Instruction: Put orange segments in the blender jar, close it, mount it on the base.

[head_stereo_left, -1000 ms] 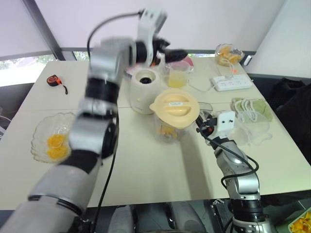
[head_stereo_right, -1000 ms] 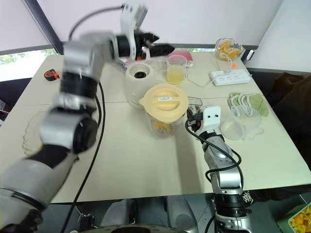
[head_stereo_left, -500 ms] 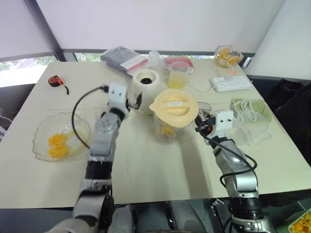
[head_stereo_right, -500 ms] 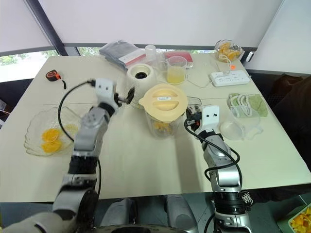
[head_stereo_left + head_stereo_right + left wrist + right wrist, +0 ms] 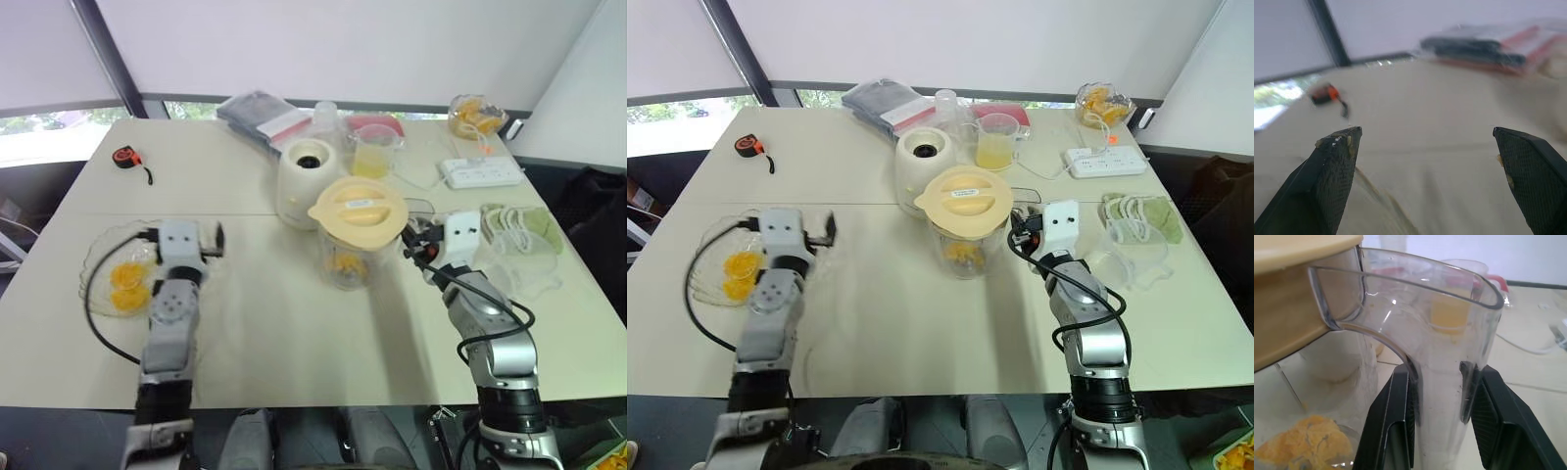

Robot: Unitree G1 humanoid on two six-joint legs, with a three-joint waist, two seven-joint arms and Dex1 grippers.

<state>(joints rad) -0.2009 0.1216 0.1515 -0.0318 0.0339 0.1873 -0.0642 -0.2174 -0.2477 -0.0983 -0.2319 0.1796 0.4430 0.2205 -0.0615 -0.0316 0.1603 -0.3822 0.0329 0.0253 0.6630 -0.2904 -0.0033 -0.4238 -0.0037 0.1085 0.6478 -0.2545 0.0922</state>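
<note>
Right wrist view: right claw [image 5: 1437, 418] clamps the blender jar [image 5: 1400, 333] handle, apparently level; left claw [image 5: 1427, 166] gapes wide.

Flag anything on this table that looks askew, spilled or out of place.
Nothing stands out: the blender jar stands upright with its lid on, beside the base, and no spill shows on the table.

head stereo overhead, wrists close, level

Bright even daylight, blurred left-wrist background
</note>
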